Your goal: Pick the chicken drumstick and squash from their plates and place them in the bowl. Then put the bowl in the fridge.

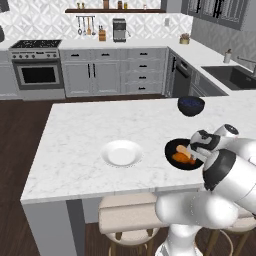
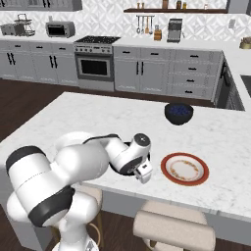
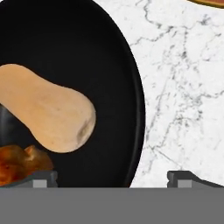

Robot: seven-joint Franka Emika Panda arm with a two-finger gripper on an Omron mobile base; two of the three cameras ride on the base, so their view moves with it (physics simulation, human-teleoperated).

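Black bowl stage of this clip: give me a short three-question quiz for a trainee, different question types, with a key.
1. True or false: the squash lies inside the black bowl.
2. Multiple choice: what lies on the white plate? A) the chicken drumstick B) the squash C) nothing
3. Fill in: the gripper straddles the bowl's ____, one fingertip over the bowl and one over the marble island.

Key:
1. True; the chicken drumstick lies beside it.
2. C
3. Rim; the jaws stand open, holding nothing.
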